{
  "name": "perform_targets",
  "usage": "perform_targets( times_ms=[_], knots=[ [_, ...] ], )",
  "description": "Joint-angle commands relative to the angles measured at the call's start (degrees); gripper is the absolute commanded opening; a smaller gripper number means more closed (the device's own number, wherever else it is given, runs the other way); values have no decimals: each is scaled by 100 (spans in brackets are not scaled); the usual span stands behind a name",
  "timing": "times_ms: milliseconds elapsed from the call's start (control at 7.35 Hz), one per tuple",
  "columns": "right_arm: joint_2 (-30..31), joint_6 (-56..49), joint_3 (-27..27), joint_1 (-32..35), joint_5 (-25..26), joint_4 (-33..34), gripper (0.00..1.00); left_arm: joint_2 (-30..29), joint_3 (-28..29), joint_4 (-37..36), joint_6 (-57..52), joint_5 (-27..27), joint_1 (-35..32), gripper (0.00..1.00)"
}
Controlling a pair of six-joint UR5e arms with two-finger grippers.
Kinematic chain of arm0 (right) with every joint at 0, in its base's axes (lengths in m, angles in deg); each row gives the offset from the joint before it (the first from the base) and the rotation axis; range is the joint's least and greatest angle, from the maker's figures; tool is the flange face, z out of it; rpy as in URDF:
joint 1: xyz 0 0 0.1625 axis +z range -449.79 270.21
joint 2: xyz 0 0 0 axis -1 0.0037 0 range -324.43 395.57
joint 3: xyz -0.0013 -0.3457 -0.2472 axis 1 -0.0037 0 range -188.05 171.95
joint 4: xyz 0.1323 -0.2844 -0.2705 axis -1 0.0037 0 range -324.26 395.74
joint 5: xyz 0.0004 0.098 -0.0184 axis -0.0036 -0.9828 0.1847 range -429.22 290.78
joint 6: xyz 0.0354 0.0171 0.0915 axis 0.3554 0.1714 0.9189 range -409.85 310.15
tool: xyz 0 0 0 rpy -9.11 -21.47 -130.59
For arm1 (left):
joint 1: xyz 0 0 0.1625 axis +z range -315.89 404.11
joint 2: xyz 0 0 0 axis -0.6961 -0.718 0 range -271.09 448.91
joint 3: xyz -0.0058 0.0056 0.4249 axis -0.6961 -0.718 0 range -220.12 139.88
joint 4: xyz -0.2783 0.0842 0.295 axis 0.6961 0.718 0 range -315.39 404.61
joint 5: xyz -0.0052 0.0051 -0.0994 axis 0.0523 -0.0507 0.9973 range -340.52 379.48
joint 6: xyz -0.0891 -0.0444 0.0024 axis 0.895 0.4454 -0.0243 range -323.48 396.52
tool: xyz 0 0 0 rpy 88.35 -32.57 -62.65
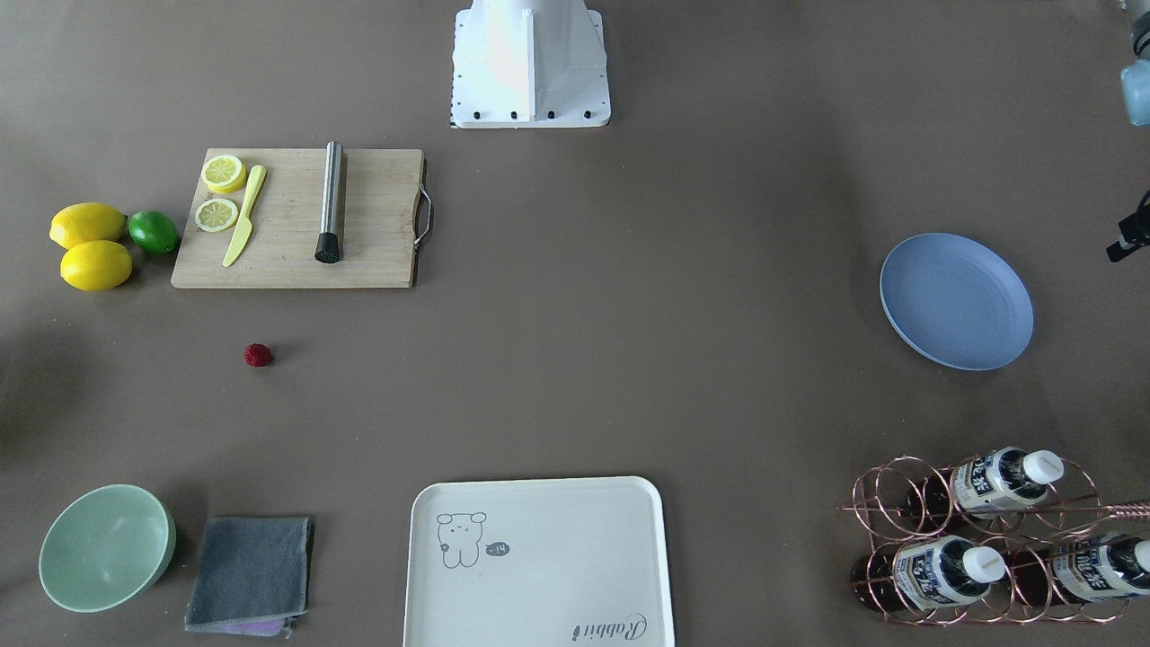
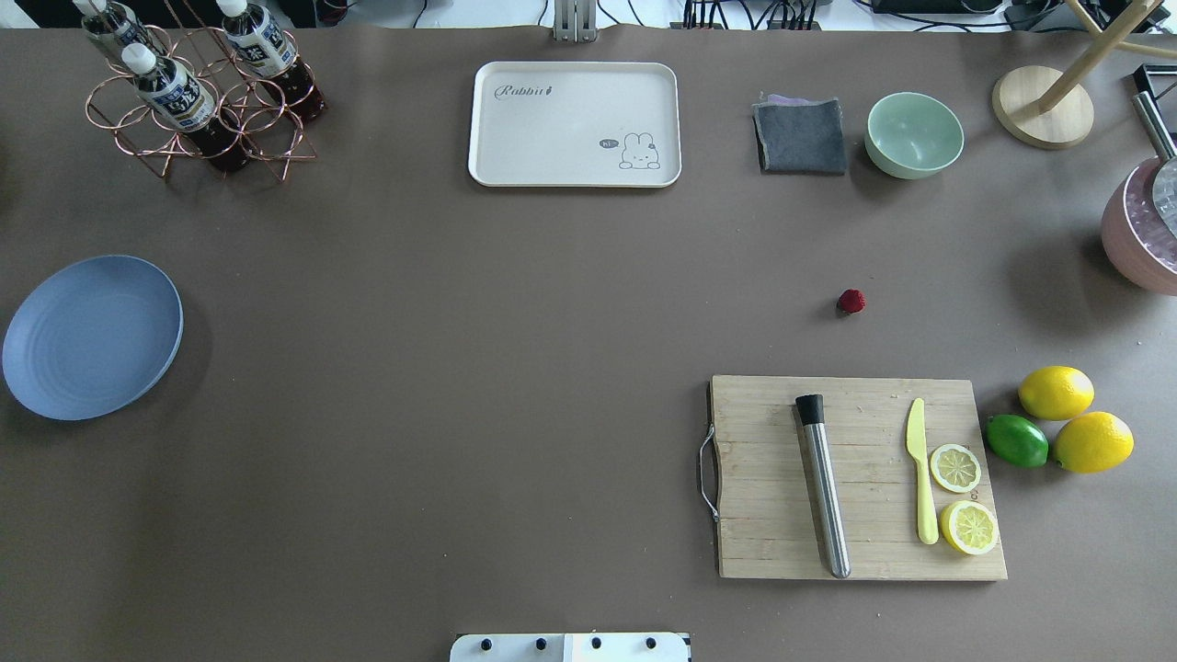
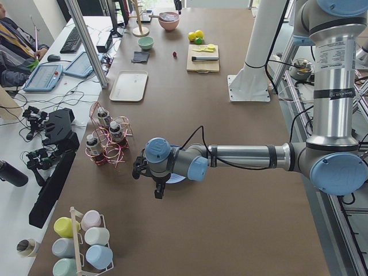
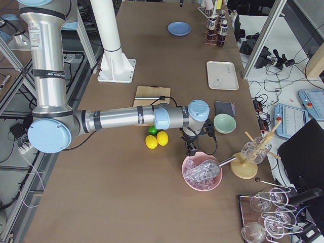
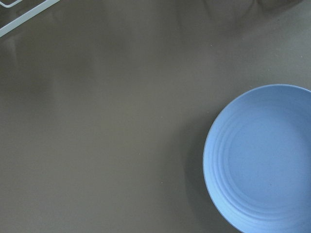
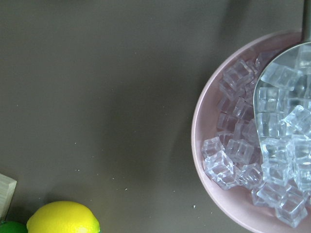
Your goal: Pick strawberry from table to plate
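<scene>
The strawberry (image 2: 851, 301) (image 1: 258, 355) is a tiny dark red berry lying alone on the grey-brown table (image 2: 460, 322), just beyond the cutting board. At the table's far left end sits the light blue plate (image 2: 92, 337) (image 1: 957, 301) (image 5: 262, 160), with nothing on it. My left gripper (image 3: 158, 190) hangs over the table beside the plate; whether it is open or shut I cannot tell. My right gripper (image 4: 190, 148) hovers at the opposite end, between the lemons and a pink bowl of ice, well away from the strawberry. Its state cannot be told either. Neither wrist view shows fingers.
A wooden cutting board (image 2: 763, 478) carries a steel muddler, a yellow knife and two lemon slices. Two lemons (image 2: 1056, 393) and a lime lie beside it. A mint bowl (image 2: 914, 134), grey cloth, cream tray (image 2: 575, 124), bottle rack (image 2: 198, 101) and ice bowl (image 6: 243, 145) line the edges.
</scene>
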Motion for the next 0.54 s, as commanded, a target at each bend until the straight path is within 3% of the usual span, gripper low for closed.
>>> perform_targets(
  times_ms=[0, 408],
  knots=[
    [2, 15, 8, -72, -93, 0, 100, -259, 794, 1252, 857, -9, 588, 93],
    [11, 15, 25, -64, -146, 0, 100, -462, 1079, 1396, 867, -9, 756, 81]
  ],
)
